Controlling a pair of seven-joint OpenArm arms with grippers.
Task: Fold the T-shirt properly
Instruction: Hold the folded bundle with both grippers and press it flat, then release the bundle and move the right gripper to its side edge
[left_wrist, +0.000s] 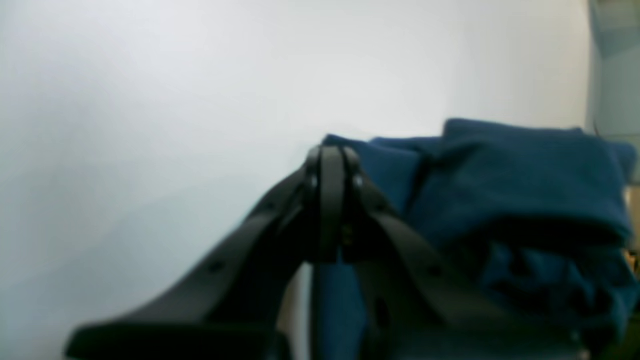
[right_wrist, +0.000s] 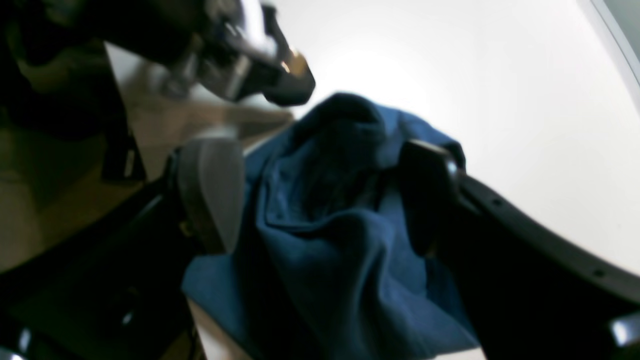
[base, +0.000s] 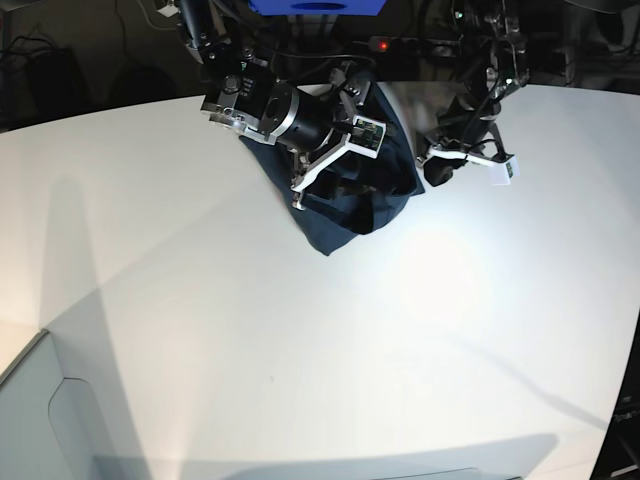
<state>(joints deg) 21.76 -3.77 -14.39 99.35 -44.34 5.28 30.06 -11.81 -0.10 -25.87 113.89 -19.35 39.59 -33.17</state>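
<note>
T-shirt: bunched navy heap at the desk's far edge. Soft, light, limp; it will sag and slide. Best pinched at a hem or shoulder seam. Right tool spread wide astride cloth; left tool pressed together, empty.

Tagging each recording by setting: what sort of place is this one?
Most likely a robotics lab workbench, not a home: a large bare white table, two robot arms mounted at its far edge, dark equipment and cables behind them, and a single T-shirt bunched there.
</note>
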